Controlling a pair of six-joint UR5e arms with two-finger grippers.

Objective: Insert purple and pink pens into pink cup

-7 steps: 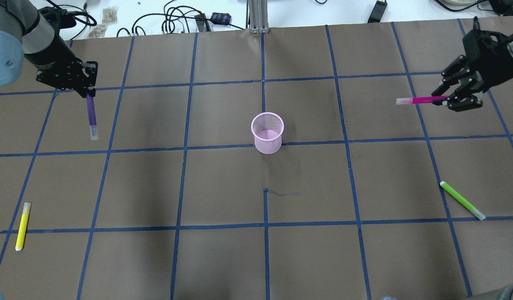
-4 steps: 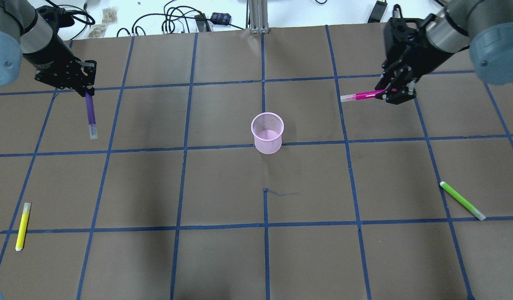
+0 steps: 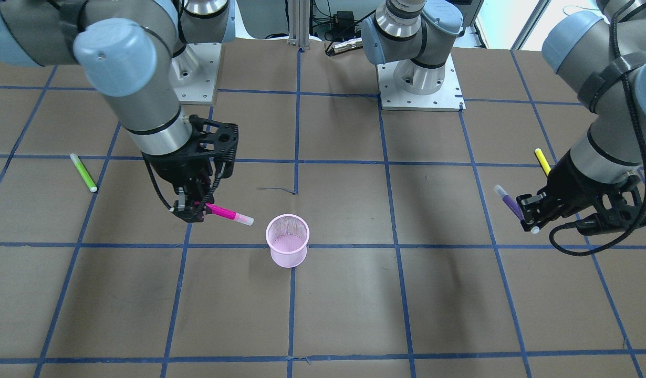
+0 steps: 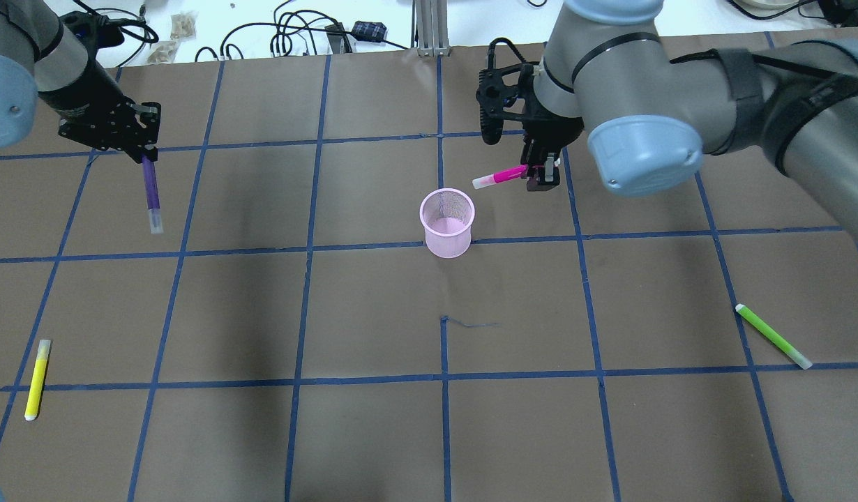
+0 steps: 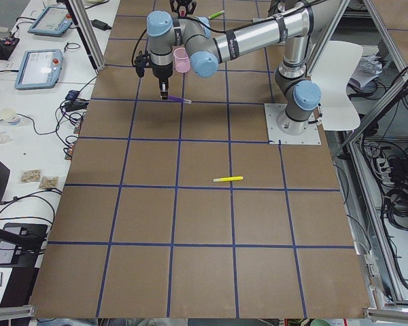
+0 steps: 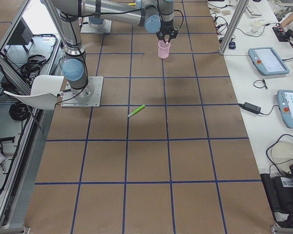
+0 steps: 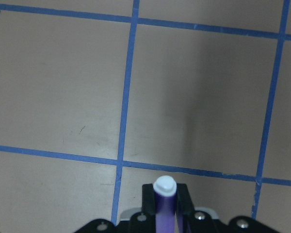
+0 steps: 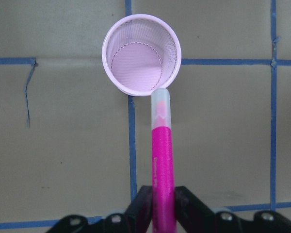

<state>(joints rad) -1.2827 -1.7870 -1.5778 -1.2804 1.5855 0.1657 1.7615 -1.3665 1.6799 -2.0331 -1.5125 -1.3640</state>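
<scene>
Right end effector (image 4: 538, 178) is clamped tight on the pink pen (image 4: 499, 177), gripping it by the back end. The pen is held off the tabletop (image 4: 373, 432), roughly level, with its pale capped tip aimed at the pink cup (image 4: 448, 224). In the right wrist view the tip overlaps the near edge of the cup's rim; overhead it sits just beside the rim, on the robot's right. The pen is not in the cup.

The cup stands upright near the middle of the tabletop, on a blue tape line (image 4: 345, 245).

Left end effector (image 4: 145, 152) is closed on the purple pen (image 4: 152, 189), far out on the left side and well apart from the cup. This pen hangs off the tabletop with its pale cap end lowest.

A yellow pen (image 4: 37, 378) lies flat at the left edge and a green pen (image 4: 773, 336) lies flat on the right. Both are loose on the tabletop, away from either end effector.
</scene>
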